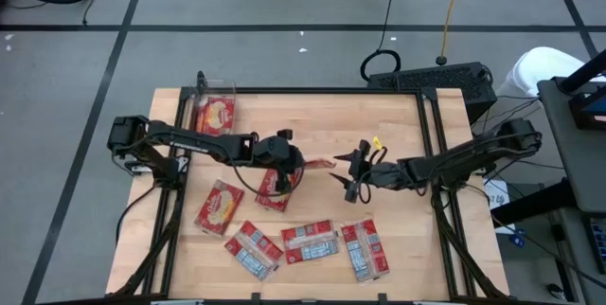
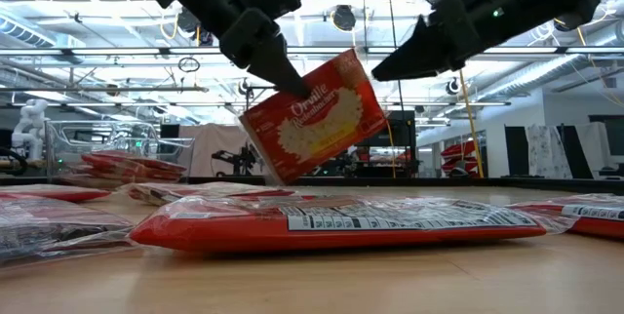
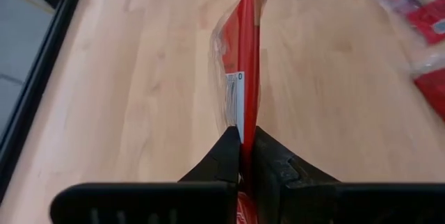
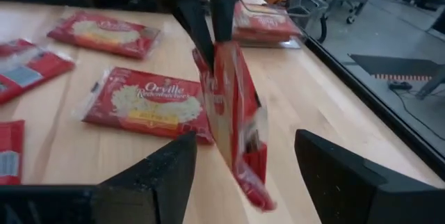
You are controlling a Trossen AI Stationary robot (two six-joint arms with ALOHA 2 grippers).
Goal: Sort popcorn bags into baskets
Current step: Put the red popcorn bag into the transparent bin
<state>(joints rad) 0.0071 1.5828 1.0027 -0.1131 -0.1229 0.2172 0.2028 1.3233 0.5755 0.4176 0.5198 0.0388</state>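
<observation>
The clear basket [image 1: 213, 106] at the tabletop's far left corner holds several popcorn bags [image 1: 216, 116]; the left gripper [image 1: 295, 162] is clamped on a raised bag [image 1: 316, 165] above mid-table; the right gripper [image 1: 352, 174] hangs beside it, fingers apart.

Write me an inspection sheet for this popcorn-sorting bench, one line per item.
Surface: wooden table with a black frame.
Job's things: one popcorn bag held in the air; five more flat near the front edge; clear basket at the far left corner with red bags inside.
Clutter: nothing seen.
Grippers: left pincer shut on the held bag's top edge; right pincer open, fingers either side of that bag's free end, not touching.
Cables: yellow cable and black leads on the floor behind the table.
Surroundings: grey floor; open workshop hall beyond.
</observation>
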